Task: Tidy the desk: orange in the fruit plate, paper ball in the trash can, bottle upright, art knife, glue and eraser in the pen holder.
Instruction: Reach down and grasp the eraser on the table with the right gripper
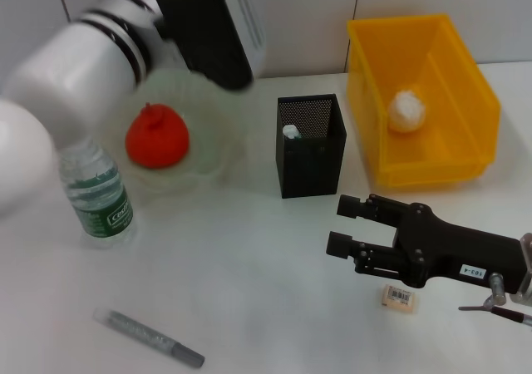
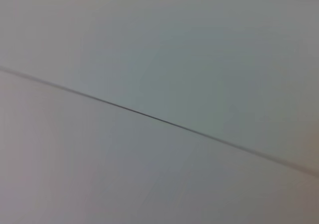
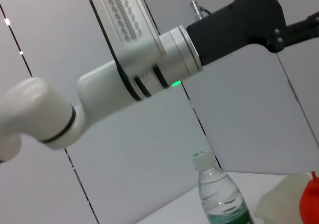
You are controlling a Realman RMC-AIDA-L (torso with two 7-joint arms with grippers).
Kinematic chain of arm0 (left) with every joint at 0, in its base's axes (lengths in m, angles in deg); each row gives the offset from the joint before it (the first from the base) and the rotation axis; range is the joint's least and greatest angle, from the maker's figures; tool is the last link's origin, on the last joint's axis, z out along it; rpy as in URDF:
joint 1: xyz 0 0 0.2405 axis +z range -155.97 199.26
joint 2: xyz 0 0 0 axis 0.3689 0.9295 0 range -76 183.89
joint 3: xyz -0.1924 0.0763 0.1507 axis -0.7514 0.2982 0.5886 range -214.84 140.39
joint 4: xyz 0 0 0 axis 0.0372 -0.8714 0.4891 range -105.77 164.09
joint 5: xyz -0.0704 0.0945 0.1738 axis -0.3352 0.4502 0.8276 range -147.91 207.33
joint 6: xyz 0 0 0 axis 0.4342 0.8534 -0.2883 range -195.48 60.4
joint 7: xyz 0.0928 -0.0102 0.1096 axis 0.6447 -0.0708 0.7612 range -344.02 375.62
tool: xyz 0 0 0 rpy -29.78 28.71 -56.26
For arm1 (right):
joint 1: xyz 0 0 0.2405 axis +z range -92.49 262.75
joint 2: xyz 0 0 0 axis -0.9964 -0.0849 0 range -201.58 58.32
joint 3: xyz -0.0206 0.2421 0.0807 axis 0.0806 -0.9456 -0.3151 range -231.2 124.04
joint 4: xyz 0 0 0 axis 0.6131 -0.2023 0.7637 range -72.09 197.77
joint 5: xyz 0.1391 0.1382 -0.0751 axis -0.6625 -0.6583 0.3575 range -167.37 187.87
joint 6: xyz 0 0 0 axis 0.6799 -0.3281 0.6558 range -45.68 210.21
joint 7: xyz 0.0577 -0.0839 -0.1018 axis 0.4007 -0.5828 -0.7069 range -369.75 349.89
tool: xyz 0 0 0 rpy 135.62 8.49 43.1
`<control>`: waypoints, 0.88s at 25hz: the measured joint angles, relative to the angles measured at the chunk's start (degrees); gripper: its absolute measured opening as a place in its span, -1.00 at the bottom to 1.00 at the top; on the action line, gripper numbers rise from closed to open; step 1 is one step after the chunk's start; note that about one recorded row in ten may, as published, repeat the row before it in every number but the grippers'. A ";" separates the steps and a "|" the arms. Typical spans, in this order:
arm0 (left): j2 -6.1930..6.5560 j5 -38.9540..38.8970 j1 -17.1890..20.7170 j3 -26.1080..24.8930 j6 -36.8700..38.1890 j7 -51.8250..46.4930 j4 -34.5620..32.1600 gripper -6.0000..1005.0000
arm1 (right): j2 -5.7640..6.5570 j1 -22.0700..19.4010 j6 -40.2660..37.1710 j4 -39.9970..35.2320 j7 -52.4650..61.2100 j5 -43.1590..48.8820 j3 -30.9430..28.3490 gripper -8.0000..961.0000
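Looks like eraser time. Right pincer [image 1: 342, 224] hangs spread well above the surface, the eraser [image 1: 399, 297] lying beside its body, glue [image 1: 148, 337] far off. It probably needs to back up and drop. Left pincer: can't tell.

Bright, even light from above, soft faint shadows on the white counter [image 1: 249, 307], blurry left arm [image 1: 75, 83] up close, left wrist view smeared grey
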 joint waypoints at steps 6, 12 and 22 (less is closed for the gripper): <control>0.10 -7.92 0.02 -8.22 12.65 -1.59 -2.71 0.61 | 0.00 -0.03 -0.05 0.10 0.02 -0.04 0.24 0.59; 0.37 -8.49 0.66 -20.59 33.87 -13.59 -5.69 0.60 | 0.00 0.00 -0.05 0.55 0.01 -0.08 0.25 0.59; 0.48 -11.35 7.40 -35.08 61.27 -26.41 -18.39 0.61 | 0.00 1.31 -0.04 0.30 -1.37 0.21 0.63 0.59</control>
